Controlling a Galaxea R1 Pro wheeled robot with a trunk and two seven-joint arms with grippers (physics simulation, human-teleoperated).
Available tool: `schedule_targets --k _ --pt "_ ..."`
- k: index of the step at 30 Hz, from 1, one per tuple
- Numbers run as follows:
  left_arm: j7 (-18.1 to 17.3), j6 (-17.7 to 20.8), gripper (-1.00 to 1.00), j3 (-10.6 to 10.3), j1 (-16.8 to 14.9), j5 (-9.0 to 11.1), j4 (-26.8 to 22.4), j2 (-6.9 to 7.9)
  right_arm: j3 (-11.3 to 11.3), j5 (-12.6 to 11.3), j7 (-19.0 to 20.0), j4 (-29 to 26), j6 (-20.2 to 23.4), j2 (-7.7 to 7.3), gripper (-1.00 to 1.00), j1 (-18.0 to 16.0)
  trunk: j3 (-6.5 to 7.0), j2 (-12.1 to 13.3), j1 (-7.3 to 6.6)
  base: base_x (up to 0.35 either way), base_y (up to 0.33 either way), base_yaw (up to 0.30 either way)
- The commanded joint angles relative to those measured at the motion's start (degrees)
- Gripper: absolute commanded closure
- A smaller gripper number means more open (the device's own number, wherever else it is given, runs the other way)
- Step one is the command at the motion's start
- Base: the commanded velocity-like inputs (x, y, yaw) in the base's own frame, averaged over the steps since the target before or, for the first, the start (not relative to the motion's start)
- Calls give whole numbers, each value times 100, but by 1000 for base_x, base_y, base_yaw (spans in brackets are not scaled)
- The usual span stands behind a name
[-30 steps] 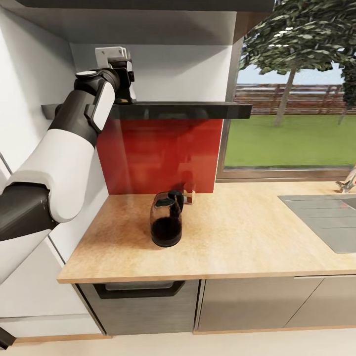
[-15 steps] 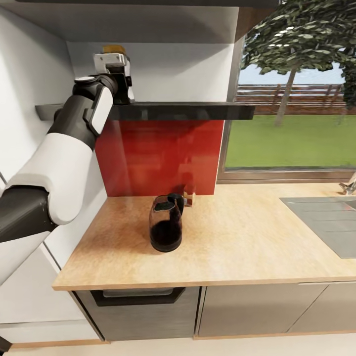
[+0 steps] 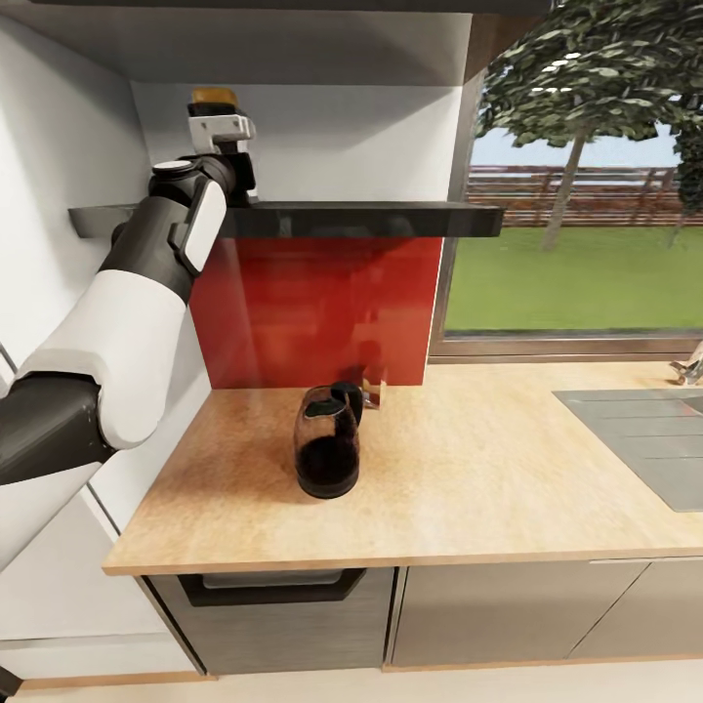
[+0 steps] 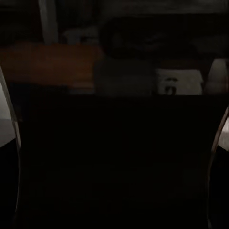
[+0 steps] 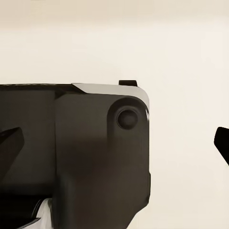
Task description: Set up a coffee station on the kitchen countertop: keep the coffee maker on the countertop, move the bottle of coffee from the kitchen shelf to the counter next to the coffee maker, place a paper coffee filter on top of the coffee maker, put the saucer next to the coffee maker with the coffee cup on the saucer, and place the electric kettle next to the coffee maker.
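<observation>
Now left arm slightly lower on shelf (image 3: 351, 217) than moment ago, orange-capped coffee bottle (image 3: 214, 97) showing above left gripper (image 3: 223, 132); grip state unclear. Kettle (image 3: 327, 451) on countertop (image 3: 488, 469) below shelf. Likely lifting bottle off.

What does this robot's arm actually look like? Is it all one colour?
No. In the head view the left arm is built of rounded, glossy white shells alternating with dark grey or black joint sections. Near the wrist sits a round cap with a pale top, and a boxy light grey block with screw holes tops the end. No loose cables or lettering show.
</observation>
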Motion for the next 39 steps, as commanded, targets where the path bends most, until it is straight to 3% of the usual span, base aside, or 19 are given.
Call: schedule_targets --k 1,11,24,39 --pt "36 36 100 -9 -4 11 -2 4 2 6 -21 3 -17 2 -100 -4 -14 -11 4 0 0 0" --pt "30 90 100 24 -11 21 9 17 11 8 -21 3 -17 2 -100 -4 -14 -11 4 0 0 0" --pt "-151 335 100 12 -83 12 -8 138 11 8 -21 3 -17 2 -100 -4 -14 -11 4 0 0 -6" --pt "-137 343 100 -16 -32 -46 -248 126 4 12 -21 3 -17 2 -100 -4 -14 -11 4 0 -81 -245"
